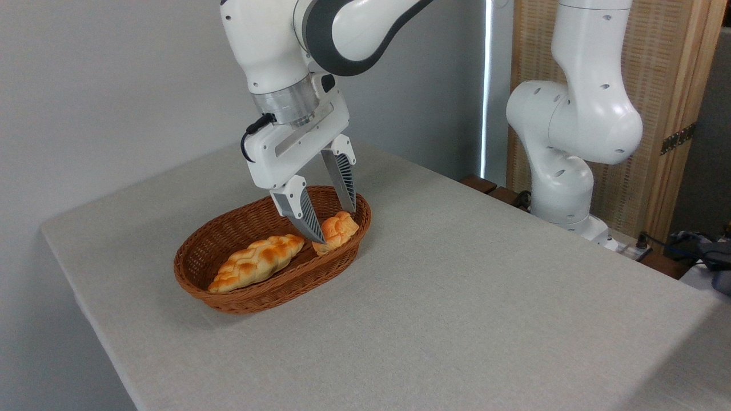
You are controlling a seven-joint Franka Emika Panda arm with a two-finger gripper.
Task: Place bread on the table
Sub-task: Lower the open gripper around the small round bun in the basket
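The bread (338,229), a small knotted golden-orange bun, lies at the right end of the brown wicker basket (228,288). My gripper (335,225) hangs over that end of the basket, open, with one finger on each side of the bun. The near fingertip (311,231) covers the bun's left edge. I cannot tell whether the fingers touch the bun. The table (457,297) is covered in light grey-beige cloth and the basket stands on its left half.
A longer braided golden loaf (257,262) lies in the basket's left part. The arm's white base (571,142) stands at the table's far right edge. Cables and dark items (702,251) lie beyond the right edge. Bare cloth spreads right of the basket.
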